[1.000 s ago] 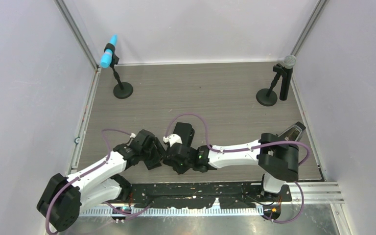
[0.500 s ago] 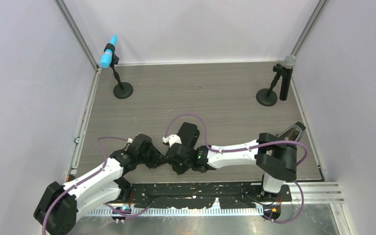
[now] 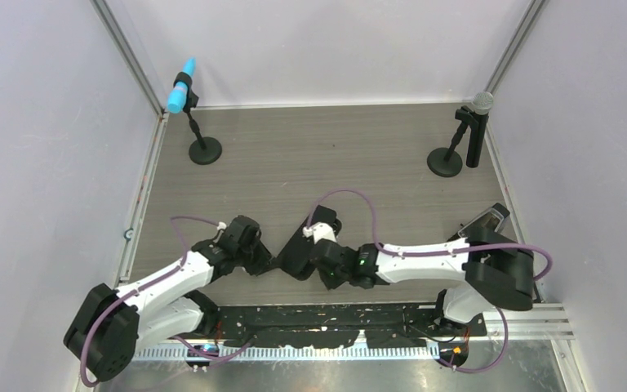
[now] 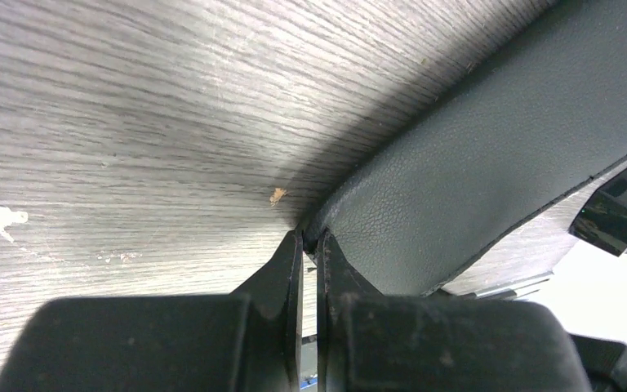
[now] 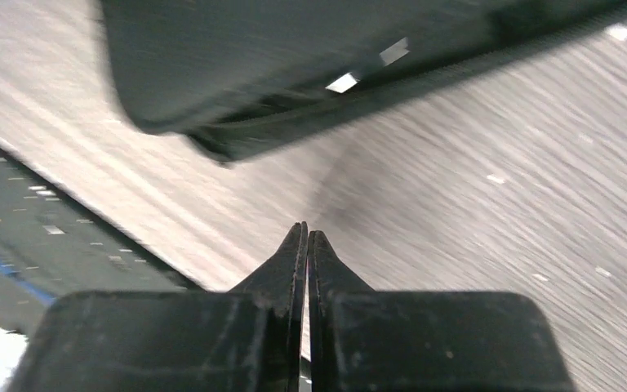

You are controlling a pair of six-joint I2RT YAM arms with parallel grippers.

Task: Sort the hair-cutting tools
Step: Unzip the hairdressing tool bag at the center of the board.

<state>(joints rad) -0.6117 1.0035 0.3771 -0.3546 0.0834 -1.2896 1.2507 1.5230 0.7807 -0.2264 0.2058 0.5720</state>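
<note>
At the tip of the left pincer (image 4: 310, 238), pressed together, sits a corner of the black case (image 4: 490, 155). The right pincer (image 5: 306, 233), also pressed together, holds nothing. The hair-cutting tools show nowhere, probably inside. Better nip the edge firmly before pulling.

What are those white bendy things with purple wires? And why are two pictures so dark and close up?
They are robot arms, the left arm and the right arm, bolted at the near edge of a wooden table. The wide picture comes from a camera high above. The close ones come from small cameras on the wrists, looking along each arm's pincher. The left gripper is shut and seems to pinch a corner of a flat black case. The right gripper is shut on nothing. A blue microphone and a grey microphone stand at the far corners.
</note>
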